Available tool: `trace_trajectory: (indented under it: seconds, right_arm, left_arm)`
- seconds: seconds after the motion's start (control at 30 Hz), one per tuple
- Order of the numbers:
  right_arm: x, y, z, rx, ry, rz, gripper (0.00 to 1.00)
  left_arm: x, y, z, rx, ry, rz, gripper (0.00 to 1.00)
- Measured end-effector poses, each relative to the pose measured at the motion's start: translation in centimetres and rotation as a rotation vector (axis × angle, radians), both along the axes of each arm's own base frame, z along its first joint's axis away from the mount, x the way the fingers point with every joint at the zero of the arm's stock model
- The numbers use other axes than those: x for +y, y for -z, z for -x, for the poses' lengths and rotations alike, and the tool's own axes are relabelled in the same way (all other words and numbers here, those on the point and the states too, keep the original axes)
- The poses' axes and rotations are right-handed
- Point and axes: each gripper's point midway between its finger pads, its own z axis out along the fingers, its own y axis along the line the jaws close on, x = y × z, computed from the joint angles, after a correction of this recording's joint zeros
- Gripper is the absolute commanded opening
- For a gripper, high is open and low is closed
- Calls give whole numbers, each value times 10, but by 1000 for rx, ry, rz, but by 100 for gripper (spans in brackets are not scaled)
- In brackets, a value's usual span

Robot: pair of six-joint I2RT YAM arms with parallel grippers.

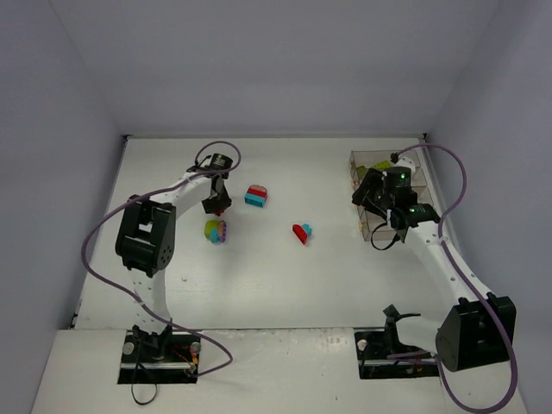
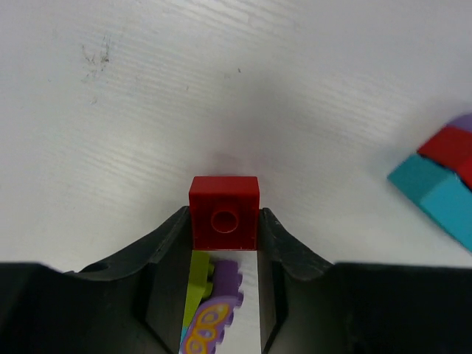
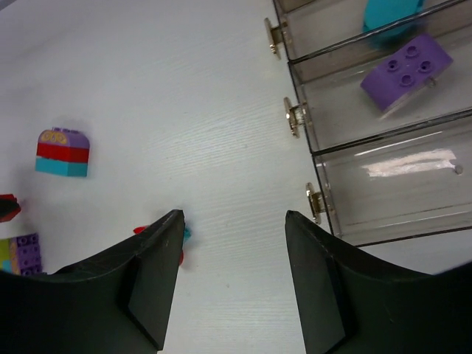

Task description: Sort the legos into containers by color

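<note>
The left jaws grip a red brick point(image 2: 223, 214); the right jaws stand open beside the bins point(image 3: 383, 199).

Robot arms: two, left arm point(image 1: 151, 237) and right arm point(image 1: 440, 259). Lego clumps on the table point(image 1: 345, 285): three, namely purple-red-teal stack point(image 1: 255, 196), lime-purple clump point(image 1: 216, 231), red-teal piece point(image 1: 302, 232). Single red brick point(image 2: 223, 212): one. Container compartments point(image 3: 383, 173) showing at right of the right wrist view: three, containing one purple brick point(image 3: 406, 70) and one teal brick point(image 3: 391, 11).

Bare table point(image 1: 345, 276) between legos point(image 1: 302, 232) and containers point(image 1: 371, 161)
</note>
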Motion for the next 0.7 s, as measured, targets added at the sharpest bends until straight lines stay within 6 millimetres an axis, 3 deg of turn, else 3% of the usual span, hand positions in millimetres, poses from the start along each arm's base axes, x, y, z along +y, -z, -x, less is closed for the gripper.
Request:
trace_trajectory:
  seconds: [0.13, 0.3, 0.43, 0.53, 0.7]
  right_arm:
    - [18, -8, 1, -9, -110, -36, 52]
    - [49, -40, -8, -60, -257, -124, 52]
    - [85, -62, -14, -74, -395, -206, 53]
    - [118, -74, -13, -66, -506, -272, 54]
    - [165, -87, -2, -35, -669, -362, 55]
  left_arm:
    - [-9, -29, 13, -92, 174, 29, 0]
    - [-41, -99, 30, -353, 517, 103, 0]
    - [-68, -149, 47, -551, 774, 160, 0]
    - [-84, -170, 60, -653, 931, 192, 0]
    - [-109, -183, 91, -741, 1166, 212, 1]
